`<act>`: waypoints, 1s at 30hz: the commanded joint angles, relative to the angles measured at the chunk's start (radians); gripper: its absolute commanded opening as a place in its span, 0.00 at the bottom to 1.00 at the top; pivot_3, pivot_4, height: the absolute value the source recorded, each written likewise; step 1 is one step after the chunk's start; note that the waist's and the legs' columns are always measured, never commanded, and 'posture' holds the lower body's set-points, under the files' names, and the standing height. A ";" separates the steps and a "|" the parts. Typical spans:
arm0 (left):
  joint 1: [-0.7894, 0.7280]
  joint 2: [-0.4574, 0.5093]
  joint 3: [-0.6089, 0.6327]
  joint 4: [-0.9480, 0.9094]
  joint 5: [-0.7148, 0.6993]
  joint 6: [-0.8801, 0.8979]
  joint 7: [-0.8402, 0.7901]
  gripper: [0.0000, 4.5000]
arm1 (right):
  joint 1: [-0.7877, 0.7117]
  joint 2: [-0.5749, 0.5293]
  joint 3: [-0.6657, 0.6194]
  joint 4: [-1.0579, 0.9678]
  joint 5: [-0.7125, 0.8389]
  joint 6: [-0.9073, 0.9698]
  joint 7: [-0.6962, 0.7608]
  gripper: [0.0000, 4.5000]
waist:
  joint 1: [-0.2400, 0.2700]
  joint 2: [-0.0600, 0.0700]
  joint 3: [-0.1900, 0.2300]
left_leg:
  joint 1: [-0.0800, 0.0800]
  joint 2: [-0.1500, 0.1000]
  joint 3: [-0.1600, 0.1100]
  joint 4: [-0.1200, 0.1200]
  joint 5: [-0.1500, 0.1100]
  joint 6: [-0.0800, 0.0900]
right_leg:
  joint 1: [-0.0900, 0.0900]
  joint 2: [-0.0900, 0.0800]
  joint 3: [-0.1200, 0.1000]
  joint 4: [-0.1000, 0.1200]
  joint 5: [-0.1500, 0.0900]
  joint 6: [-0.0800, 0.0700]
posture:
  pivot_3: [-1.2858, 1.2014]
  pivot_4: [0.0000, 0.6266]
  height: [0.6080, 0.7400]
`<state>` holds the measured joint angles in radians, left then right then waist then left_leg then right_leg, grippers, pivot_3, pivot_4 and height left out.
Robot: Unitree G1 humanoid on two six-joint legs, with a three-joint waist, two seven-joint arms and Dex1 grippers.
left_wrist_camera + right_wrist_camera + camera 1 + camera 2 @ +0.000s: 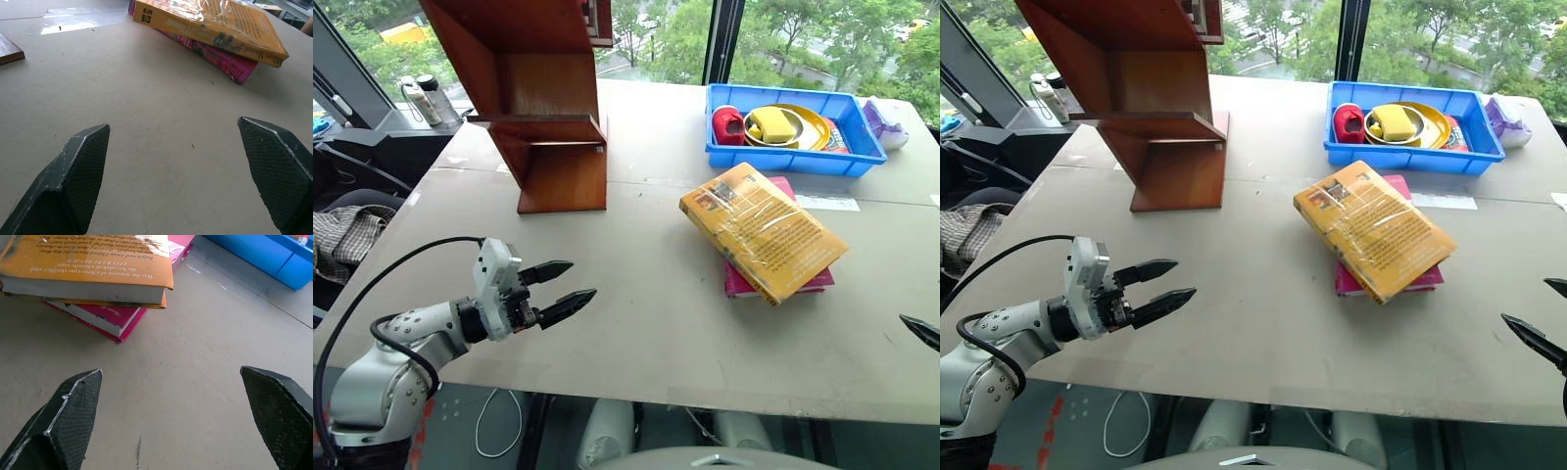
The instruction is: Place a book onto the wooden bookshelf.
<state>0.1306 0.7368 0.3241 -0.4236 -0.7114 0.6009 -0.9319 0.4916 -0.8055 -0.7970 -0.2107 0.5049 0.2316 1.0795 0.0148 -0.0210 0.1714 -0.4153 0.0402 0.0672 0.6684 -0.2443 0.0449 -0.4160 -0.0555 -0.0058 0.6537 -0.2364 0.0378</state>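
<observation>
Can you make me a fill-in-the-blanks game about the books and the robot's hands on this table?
1. The yellow-orange book lies on top of a ____ book.
2. The wooden bookshelf stands on the table, and the yellow-orange book is ____ on it yet.
3. The left gripper has its fingers ____.
4. The tray with the yellow bowl in it is ____.

Missing words: pink; not; open; blue

Left pincer (558,289) and right pincer (1542,318) both wide apart, empty, low and roughly level.
</observation>
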 commanded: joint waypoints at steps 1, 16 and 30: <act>-0.033 0.032 0.018 -0.036 -0.013 -0.006 -0.005 0.96 | -0.034 0.009 -0.004 -0.025 -0.030 -0.032 -0.061 1.00 | 0.000 -0.001 0.000 | 0.000 0.000 0.000 0.000 0.000 0.000 | 0.000 0.000 0.000 0.000 0.000 0.000 | 0.52 0.24 1.00; -0.293 0.058 -0.113 -0.087 -0.080 0.051 -0.037 0.96 | -0.528 -0.310 0.384 -0.225 -0.060 0.571 -0.424 0.12 | -0.004 0.001 0.000 | 0.001 -0.001 0.003 0.000 0.000 0.001 | -0.002 0.006 0.002 0.002 0.000 0.000 | 0.52 0.24 1.00; -0.241 0.066 -0.071 -0.222 -0.168 0.089 0.033 0.96 | -1.276 -0.159 1.156 0.411 -0.466 0.482 -0.206 0.02 | -0.013 -0.001 0.002 | -0.003 -0.001 0.005 0.000 0.000 0.001 | -0.005 0.007 0.003 0.002 0.000 0.001 | 0.52 0.24 1.00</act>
<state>-0.1108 0.7916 0.2221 -0.6018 -0.8554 0.6931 -0.9072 -0.7543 -0.9697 0.3496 0.1298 0.0680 0.7474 0.8256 0.0018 -0.0218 0.1736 -0.4179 0.0389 0.0717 0.6686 -0.2441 0.0456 -0.4213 -0.0485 -0.0026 0.6555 -0.2360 0.0383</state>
